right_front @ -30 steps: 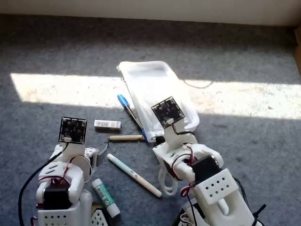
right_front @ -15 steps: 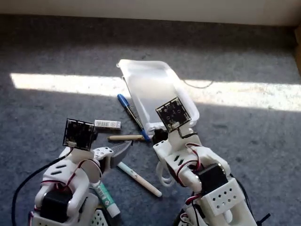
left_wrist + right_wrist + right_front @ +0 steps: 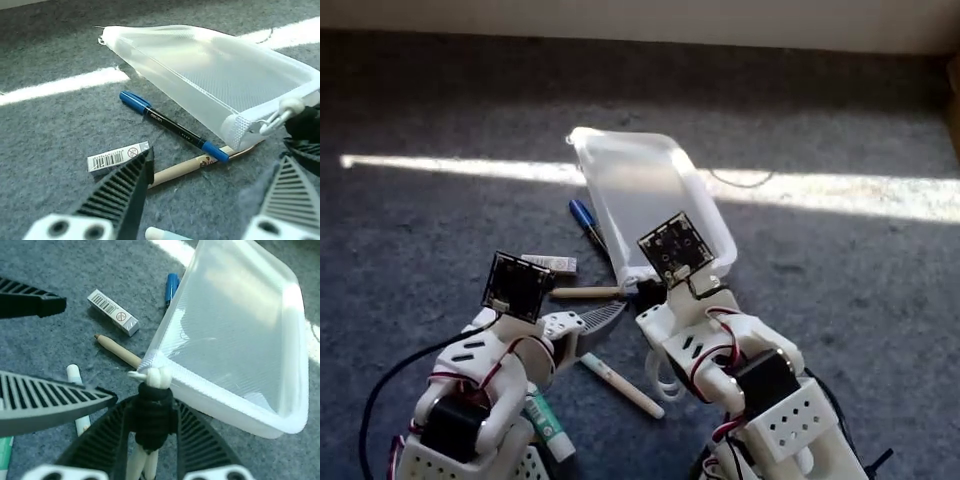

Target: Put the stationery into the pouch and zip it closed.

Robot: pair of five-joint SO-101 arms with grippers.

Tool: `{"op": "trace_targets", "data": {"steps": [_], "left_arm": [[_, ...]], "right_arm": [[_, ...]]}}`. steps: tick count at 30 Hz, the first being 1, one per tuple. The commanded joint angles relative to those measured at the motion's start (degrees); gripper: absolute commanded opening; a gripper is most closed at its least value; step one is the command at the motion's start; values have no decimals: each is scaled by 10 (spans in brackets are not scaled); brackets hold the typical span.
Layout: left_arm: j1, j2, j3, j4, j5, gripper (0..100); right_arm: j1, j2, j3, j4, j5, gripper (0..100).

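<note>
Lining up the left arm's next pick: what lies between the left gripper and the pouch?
In the left wrist view, a wooden pencil and, beyond it, a blue pen lie between the left gripper and the pouch.

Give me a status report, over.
Left gripper open near pencil. Right gripper shut on zip pull of pouch. Pen and pencil on carpet, outside pouch.

We list dim grey carpet (image 3: 440,90) in shade overall, one narrow hard-edged band of sunlight (image 3: 840,195) crossing it from side to side, strong white glare on the translucent pouch (image 3: 645,200) where that band falls, and soft shadow over the near ground.
</note>
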Motion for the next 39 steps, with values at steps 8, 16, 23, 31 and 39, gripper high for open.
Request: {"op": "trace_targets", "data": {"steps": [8, 16, 23, 31, 39], "left_arm": [[12, -5, 59, -102, 4, 344], [12, -5, 103, -151, 3, 343], [11, -5, 117, -167, -40, 258], [-15, -5, 114, -166, -53, 217], [-20, -5, 100, -164, -50, 274]], "right_arm": [[-7, -15, -44, -8, 4, 4], [-44, -15, -51, 19, 3, 4], [-53, -15, -95, 61, 4, 4], [-52, -15, -93, 61, 5, 4], [-35, -15, -87, 61, 5, 4]]}}
